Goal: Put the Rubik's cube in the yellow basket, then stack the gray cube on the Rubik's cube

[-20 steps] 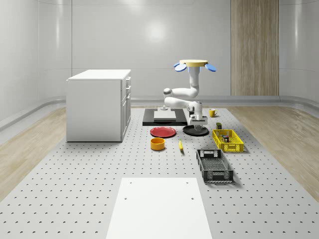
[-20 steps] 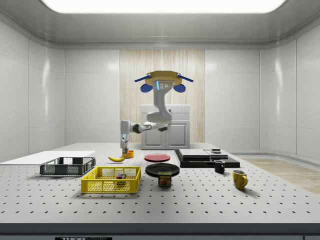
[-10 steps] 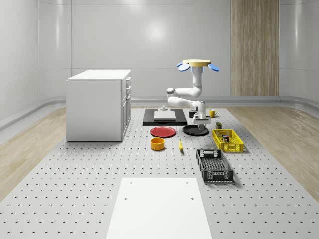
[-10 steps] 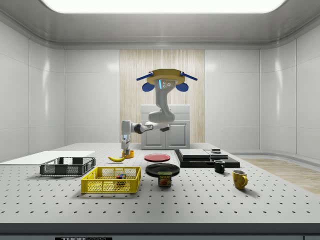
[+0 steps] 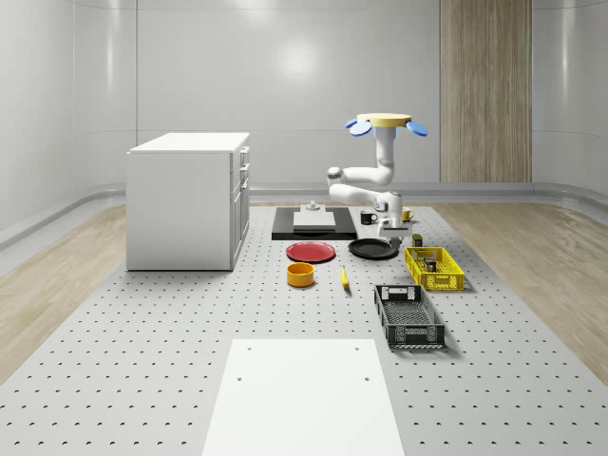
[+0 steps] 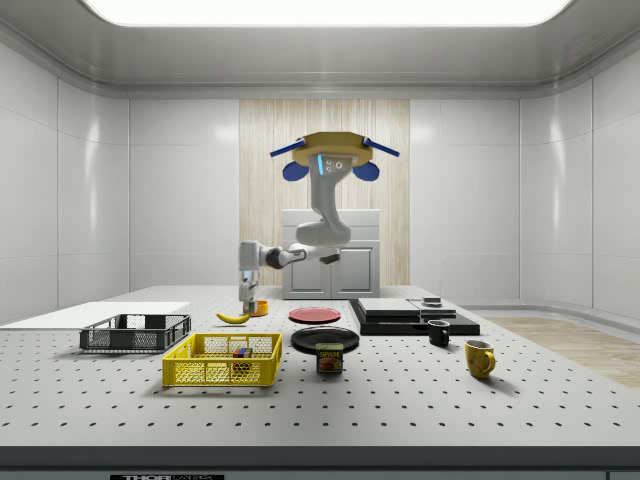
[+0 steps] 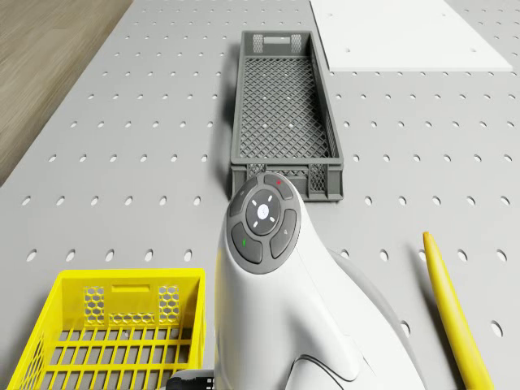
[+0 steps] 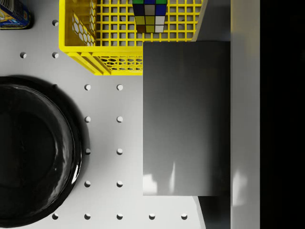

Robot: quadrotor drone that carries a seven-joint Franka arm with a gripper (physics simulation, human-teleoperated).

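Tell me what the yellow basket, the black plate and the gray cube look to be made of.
Yellow basket: looks like molded plastic, an open lattice with honeycomb holes. Black plate: glossy, perhaps glazed ceramic or plastic, with bright reflections along its rim. Gray cube: smooth, dull, metal-like gray with a soft sheen; the material is unclear.

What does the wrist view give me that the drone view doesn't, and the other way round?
The wrist view adds the gray cube close under the camera, the Rubik's cube inside the basket, a black plate and a can. The drone view adds the gray crate, a banana, a white sheet and the arm. Both have the yellow basket and the table. The drone hovers over the table beside the basket, with the gripper hanging low.
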